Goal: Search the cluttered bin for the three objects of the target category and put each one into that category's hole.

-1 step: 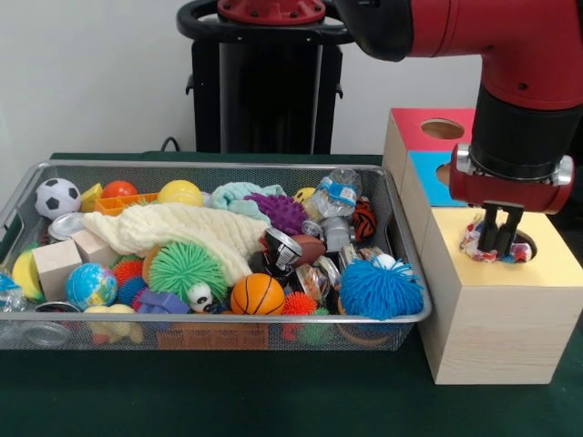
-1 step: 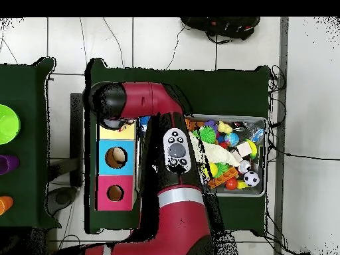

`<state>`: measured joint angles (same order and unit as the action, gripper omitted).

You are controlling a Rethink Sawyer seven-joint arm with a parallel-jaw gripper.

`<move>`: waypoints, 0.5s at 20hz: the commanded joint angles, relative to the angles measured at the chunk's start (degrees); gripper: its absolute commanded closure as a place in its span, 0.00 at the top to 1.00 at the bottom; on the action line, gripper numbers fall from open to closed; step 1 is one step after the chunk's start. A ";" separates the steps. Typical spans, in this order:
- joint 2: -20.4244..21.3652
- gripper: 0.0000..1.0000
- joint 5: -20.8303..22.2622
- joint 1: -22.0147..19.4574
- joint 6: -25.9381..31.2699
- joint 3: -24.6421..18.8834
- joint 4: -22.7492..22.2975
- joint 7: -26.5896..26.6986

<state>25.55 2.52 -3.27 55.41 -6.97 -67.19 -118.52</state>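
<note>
The red and black arm's gripper (image 1: 498,244) hangs over the yellow top of the pale wooden sorting box (image 1: 487,337), right at the round hole (image 1: 524,244) in that top. Its two black fingers (image 1: 492,229) stand close together and point straight down. They are closed on a small crumpled object with red, white and blue colours (image 1: 475,244). This object sits at the mouth of the hole, around and just below the fingertips, partly on the left rim; what it is exactly I cannot tell.

The box also has a blue section (image 1: 434,177) and a red section (image 1: 435,127) behind the yellow one, each with its own hole. To the left of the box, on the dark green desk (image 1: 273,401), stands the wire mesh bin (image 1: 219,332) full of toys: a blue fuzzy ball (image 1: 381,288), a small orange basketball (image 1: 257,295), a green spiky ball (image 1: 185,269), a cream knitted cloth (image 1: 182,228) and a small soccer ball (image 1: 57,197).
</note>
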 commanded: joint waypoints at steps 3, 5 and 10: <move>1.08 0.00 -0.24 0.00 3.42 -0.53 -18.46 -3.23; 2.74 0.00 0.41 0.47 1.87 -0.06 -19.50 -3.21; 4.87 0.00 1.14 0.86 -2.40 0.31 -20.40 -3.60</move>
<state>30.07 2.14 -2.87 54.51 -6.41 -74.07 -118.52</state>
